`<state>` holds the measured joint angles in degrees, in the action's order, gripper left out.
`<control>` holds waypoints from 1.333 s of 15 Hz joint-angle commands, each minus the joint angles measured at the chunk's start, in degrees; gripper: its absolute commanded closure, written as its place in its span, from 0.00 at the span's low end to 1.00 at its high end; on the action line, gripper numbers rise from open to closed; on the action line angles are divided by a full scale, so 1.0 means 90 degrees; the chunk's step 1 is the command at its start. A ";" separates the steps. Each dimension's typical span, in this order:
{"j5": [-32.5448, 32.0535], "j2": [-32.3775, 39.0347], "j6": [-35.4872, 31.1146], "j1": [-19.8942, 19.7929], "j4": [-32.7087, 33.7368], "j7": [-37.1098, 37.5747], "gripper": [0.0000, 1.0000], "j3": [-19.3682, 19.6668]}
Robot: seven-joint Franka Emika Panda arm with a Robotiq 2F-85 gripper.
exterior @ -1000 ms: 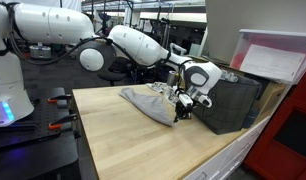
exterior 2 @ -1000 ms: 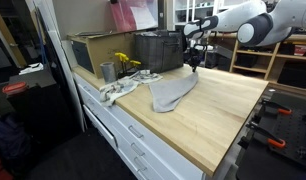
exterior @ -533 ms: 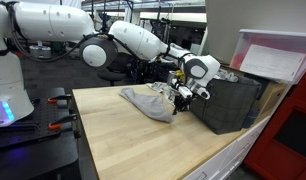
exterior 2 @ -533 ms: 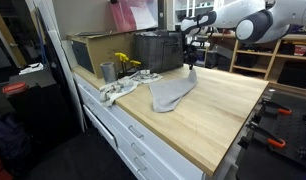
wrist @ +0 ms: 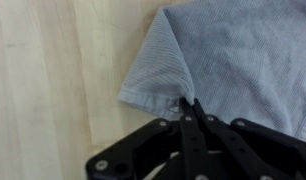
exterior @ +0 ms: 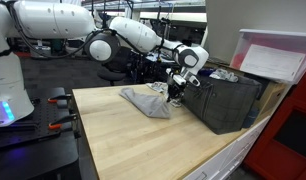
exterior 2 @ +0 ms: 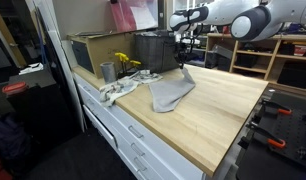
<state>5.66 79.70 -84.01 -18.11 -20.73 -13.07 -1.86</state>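
Note:
A grey cloth (exterior: 145,101) lies crumpled on the light wooden table (exterior: 123,140), beside a dark bin (exterior: 228,100). In both exterior views my gripper (exterior: 176,90) hangs over the cloth's end nearest the bin. The wrist view shows the gripper (wrist: 188,106) shut, its fingertips pinching a folded corner of the grey cloth (wrist: 233,50), with bare wood (wrist: 53,80) to the left. From the other side, the gripper (exterior 2: 184,63) holds that corner lifted a little, and the rest of the cloth (exterior 2: 170,93) trails down onto the table.
The dark bin (exterior 2: 158,50) stands at the table's back. Near the front edge there are a metal cup (exterior 2: 107,71), a yellow item (exterior 2: 124,62) and a white rag (exterior 2: 117,91). A white lidded box (exterior: 275,58) sits beyond the bin.
The gripper has moved along the bin's side and slightly upward, dragging the pinched cloth corner with it; the rest of the cloth lies about where it was.

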 commanded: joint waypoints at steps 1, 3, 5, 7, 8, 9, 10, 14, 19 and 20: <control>-0.0098 -0.0222 0.0335 0.0373 -0.0096 -0.0065 0.99 -0.0022; -0.0166 -0.0232 0.0395 0.0649 -0.0108 -0.0068 0.99 0.0009; -0.0217 -0.0253 0.0494 0.0903 -0.0121 -0.0077 0.99 0.0008; -0.0274 -0.0273 0.0571 0.1159 -0.0115 -0.0127 0.99 0.0007; -0.0298 -0.0285 0.0611 0.1281 -0.0113 -0.0176 0.99 0.0001; -0.0330 -0.0297 0.0638 0.1407 -0.0105 -0.0237 0.99 0.0002; -0.0358 -0.0319 0.0693 0.1516 -0.0107 -0.0289 0.99 -0.0002; -0.0462 -0.0305 0.1073 0.1915 0.0000 -0.0673 0.99 0.0009; -0.0456 -0.0348 0.1805 0.2247 0.0008 -0.1458 0.99 -0.0013; -0.0448 -0.0363 0.1935 0.2306 0.0008 -0.1611 0.99 -0.0017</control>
<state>2.46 77.73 -70.75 1.62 -20.66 -23.37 -1.91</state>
